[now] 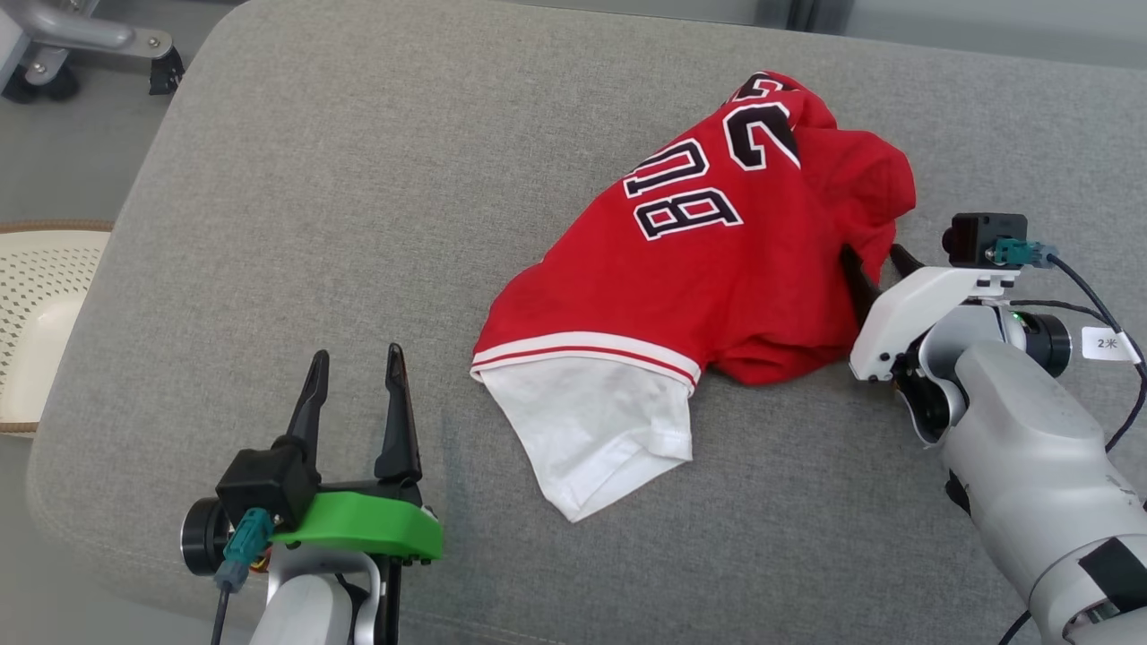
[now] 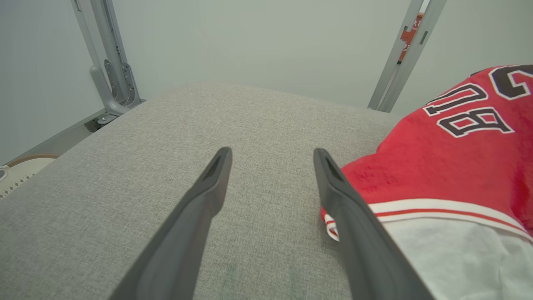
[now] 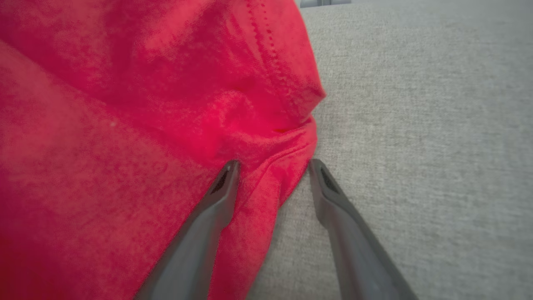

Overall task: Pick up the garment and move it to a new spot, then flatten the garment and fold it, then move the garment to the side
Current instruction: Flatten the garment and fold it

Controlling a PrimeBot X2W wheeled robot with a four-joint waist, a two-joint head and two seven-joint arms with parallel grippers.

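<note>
A wide cushion [image 1: 358, 224] of grey woven cloth, round at the corners, took up most of the scene. To its left lay a smooth grey floor [image 1: 63, 152]. A metal frame [image 1: 81, 36] on dark castors [image 1: 36, 85] stood by the far corner, with a cream perforated basket [image 1: 36, 313] nearer. Beyond the cushion rose a pale wall [image 2: 250, 37] and slanted metal struts [image 2: 112, 62]. The light was soft and even.

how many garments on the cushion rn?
1: the red garment lies crumpled right of centre on the grey cushion, its white part nearest the robot. Anything beneath it would be hidden.
</note>
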